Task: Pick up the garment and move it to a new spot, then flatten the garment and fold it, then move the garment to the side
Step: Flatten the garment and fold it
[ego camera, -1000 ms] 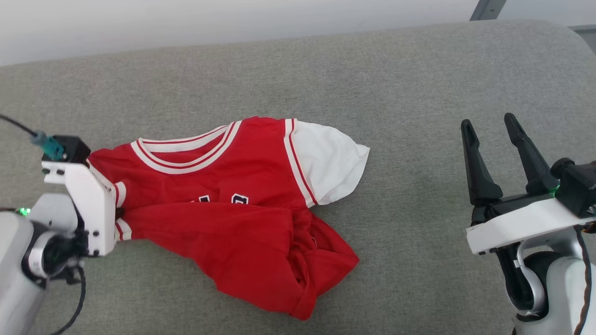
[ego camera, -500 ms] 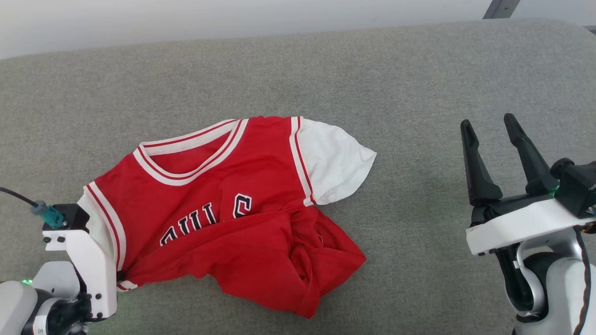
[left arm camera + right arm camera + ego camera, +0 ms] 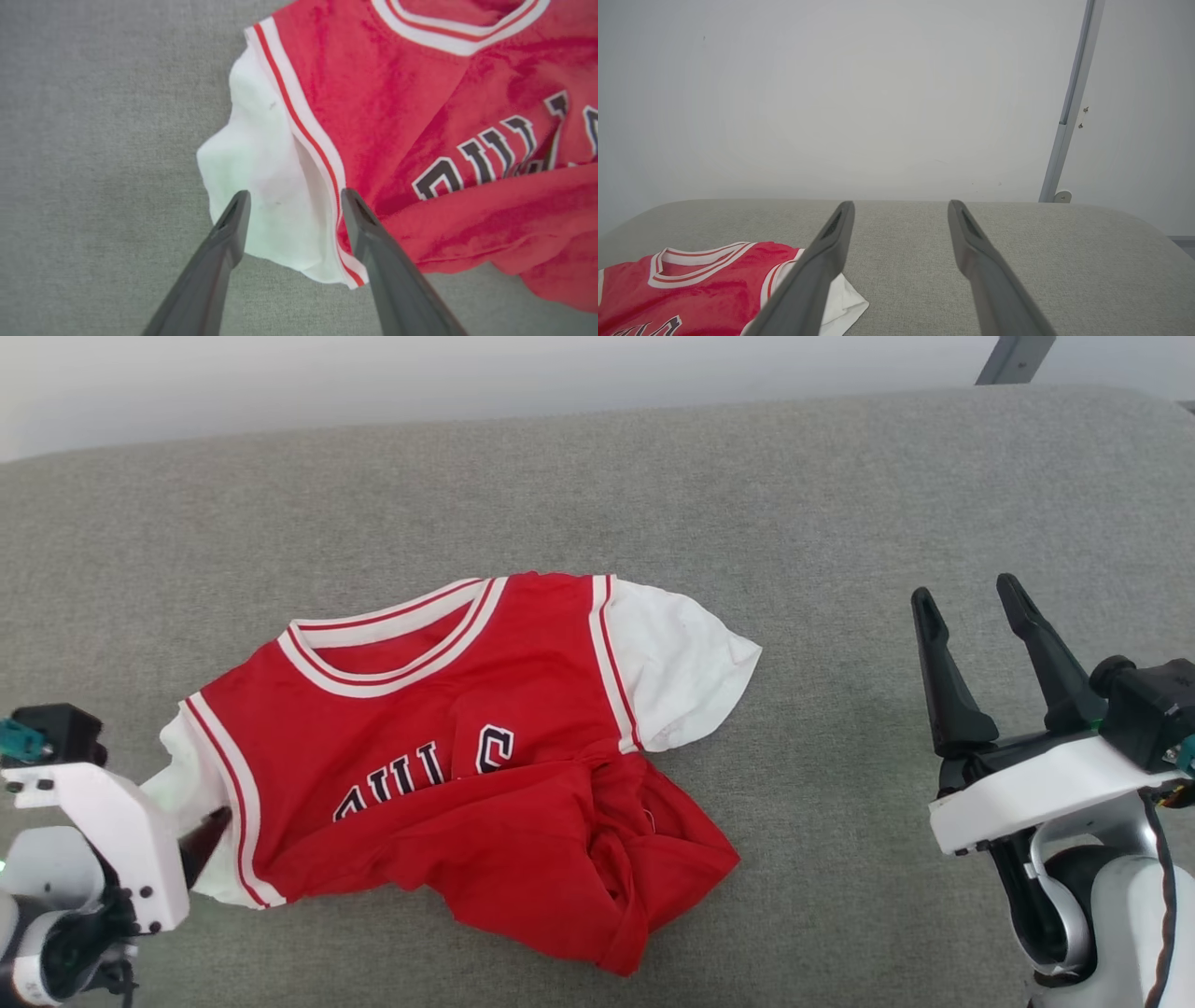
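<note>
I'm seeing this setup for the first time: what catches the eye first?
A bright red garment lies crumpled in the middle of the grey fabric surface. The left pincer stands open over one white sleeve at the left; the right pincer hangs open, apart, at the right.

The head view looks forward and down from above the grey fabric surface (image 3: 653, 476), taking in the whole garment (image 3: 448, 747) and the right tool (image 3: 963, 588). The left wrist view looks steeply down, close, along the left tool (image 3: 294, 195) onto the garment's white sleeve (image 3: 252, 154). The right wrist view looks low and level toward the wall (image 3: 878, 93), sharing the garment's collar end.
</note>
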You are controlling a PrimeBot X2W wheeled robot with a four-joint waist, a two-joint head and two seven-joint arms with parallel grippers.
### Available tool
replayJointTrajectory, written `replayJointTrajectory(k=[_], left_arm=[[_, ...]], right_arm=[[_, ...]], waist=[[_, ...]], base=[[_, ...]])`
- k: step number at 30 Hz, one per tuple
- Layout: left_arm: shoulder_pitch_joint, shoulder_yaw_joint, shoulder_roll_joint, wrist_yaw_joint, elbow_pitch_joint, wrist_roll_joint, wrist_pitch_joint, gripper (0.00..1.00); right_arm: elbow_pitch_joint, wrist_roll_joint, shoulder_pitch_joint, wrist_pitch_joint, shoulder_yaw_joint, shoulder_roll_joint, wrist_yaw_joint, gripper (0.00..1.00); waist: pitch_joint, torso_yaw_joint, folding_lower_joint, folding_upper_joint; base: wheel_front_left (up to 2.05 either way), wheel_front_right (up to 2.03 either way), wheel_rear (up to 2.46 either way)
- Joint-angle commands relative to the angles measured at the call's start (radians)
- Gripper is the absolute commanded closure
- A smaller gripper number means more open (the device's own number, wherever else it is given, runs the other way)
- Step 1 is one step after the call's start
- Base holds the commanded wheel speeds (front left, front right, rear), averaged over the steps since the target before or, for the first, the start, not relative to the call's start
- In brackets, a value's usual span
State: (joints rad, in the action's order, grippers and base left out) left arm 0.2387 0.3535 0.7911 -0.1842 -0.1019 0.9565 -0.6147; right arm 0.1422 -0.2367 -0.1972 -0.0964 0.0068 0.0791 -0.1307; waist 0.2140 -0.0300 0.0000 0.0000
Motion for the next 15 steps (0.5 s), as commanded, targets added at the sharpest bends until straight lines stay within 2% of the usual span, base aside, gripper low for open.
replayJointTrajectory(k=[1,7,15], left_arm=[[-0.013,-0.007,0.005,0.005,0.003,-0.006,0.014,0.0],[-0.002,-0.017,0.026,0.025,-0.054,0.001,0.019,0.0],[0.122,0.021,-0.022,0.097,-0.214,-0.006,-0.003,0.0]], right_arm=[[-0.002,-0.002,0.008,0.001,0.0,0.002,0.0,0.0],[0.003,-0.005,0.01,-0.01,0.008,0.008,0.0,0.0],[0.021,-0.008,0.001,-0.034,0.024,0.023,0.0,0.0]], waist=[[-0.004,0.004,0.0,0.0],[-0.014,0.015,0.0,0.0],[0.004,0.016,0.0,0.0]], base=[[0.0,0.0,0.0],[0.0,0.0,0.0],[0.0,0.0,0.0]])
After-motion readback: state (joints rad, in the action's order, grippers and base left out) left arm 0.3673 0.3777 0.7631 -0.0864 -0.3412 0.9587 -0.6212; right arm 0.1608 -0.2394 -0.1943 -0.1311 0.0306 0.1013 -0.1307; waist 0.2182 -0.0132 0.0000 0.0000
